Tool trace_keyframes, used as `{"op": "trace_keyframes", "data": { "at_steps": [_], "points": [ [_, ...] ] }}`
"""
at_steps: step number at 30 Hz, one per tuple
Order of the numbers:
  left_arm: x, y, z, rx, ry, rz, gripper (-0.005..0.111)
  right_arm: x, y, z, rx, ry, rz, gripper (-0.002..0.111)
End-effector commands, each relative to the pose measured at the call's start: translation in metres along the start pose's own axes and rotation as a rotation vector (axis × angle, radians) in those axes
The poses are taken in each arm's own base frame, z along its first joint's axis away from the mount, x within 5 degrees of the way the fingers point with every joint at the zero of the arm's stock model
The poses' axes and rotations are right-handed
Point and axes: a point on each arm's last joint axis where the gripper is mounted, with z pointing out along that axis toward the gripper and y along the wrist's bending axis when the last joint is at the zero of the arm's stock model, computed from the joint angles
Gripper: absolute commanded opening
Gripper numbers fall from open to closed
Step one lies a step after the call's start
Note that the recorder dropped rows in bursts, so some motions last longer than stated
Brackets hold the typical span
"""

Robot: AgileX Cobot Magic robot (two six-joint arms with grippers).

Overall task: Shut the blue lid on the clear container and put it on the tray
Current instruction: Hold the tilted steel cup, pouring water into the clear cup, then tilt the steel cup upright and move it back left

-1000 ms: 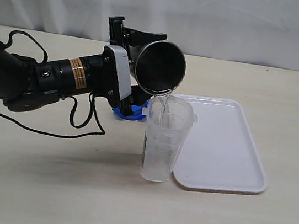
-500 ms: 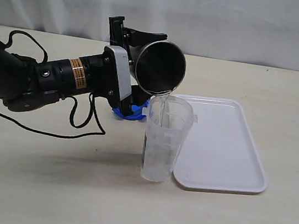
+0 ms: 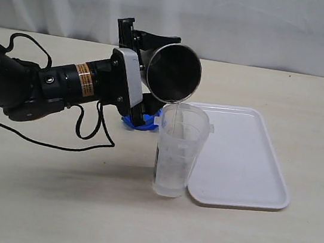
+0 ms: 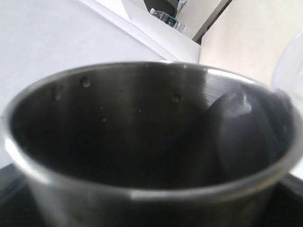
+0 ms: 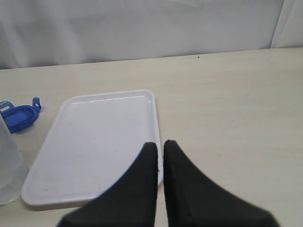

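Table point(image 3: 48, 202): pale wood-tone, fills the lower two thirds of the exterior view.

Left arm point(image 3: 46, 84): enters from the left edge and reaches to centre frame. Pose is unchanged from one second ago.

Tray point(image 3: 246, 163): white, flat on the table at centre right, nothing on it. Same position as before. In the right wrist view it lies at centre left point(image 5: 94, 137).

Steel cup point(image 3: 171, 74): upper centre, tipped on its side with its mouth facing the camera and its lip over the clear container. The left gripper point(image 3: 151, 68) clamps it, jaws spread wide around the cup wall. In the left wrist view the cup point(image 4: 151, 142) fills the frame, droplets on its inner wall.

Clear container point(image 3: 177, 154): upright on the table at centre, touching or just beside the tray's left rim, lid off, partly filled with clear liquid point(image 3: 171, 174). The stream from the cup has thinned to a faint thread; earlier frames showed a fuller pour.

Blue lid point(image 3: 142, 123): on the table behind the container, partly hidden by the gripper. It has not moved.

Right gripper point(image 5: 160, 153): fingers pressed together, holding nothing, short of the tray's near rim.
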Motion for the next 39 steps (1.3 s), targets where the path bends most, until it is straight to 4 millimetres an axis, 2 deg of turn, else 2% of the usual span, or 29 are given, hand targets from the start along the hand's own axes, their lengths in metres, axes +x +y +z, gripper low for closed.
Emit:
{"op": "trace_keyframes", "data": {
  "at_steps": [1, 7, 10, 15, 20, 25, 29, 35, 39],
  "points": [
    [-0.007, 0.014, 0.001, -0.075, -0.037, 0.016, 0.0, 0.0, 0.0, 0.0, 0.002, -0.006, 0.004, 0.005],
    [-0.007, 0.014, 0.001, -0.077, -0.037, 0.014, 0.0, 0.0, 0.0, 0.0, 0.002, -0.006, 0.004, 0.005],
    [-0.007, 0.015, 0.001, -0.076, -0.041, -0.124, 0.0, 0.0, 0.0, 0.0, 0.002, -0.006, 0.004, 0.005],
    [-0.007, 0.015, 0.001, -0.074, -0.045, -0.212, 0.0, 0.0, 0.0, 0.0, 0.002, -0.006, 0.004, 0.005],
    [-0.003, 0.016, 0.001, -0.093, -0.006, -0.383, 0.0, 0.0, 0.0, 0.0, 0.002, -0.006, 0.004, 0.005],
    [0.017, 0.02, -0.002, -0.207, 0.174, -0.653, 0.0, 0.0, 0.0, 0.0, 0.002, -0.006, 0.004, 0.005],
    [0.033, 0.024, -0.008, -0.273, 0.285, -0.757, 0.0, 0.0, 0.0, 0.0, 0.002, -0.006, 0.004, 0.005],
    [0.068, 0.051, -0.022, -0.363, 0.367, -1.019, 0.0, 0.0, 0.0, 0.0, 0.002, -0.006, 0.004, 0.005],
    [0.09, 0.064, -0.039, -0.403, 0.356, -1.115, 0.0, 0.0, 0.0, 0.0, 0.002, -0.006, 0.004, 0.005]
  ]
}}
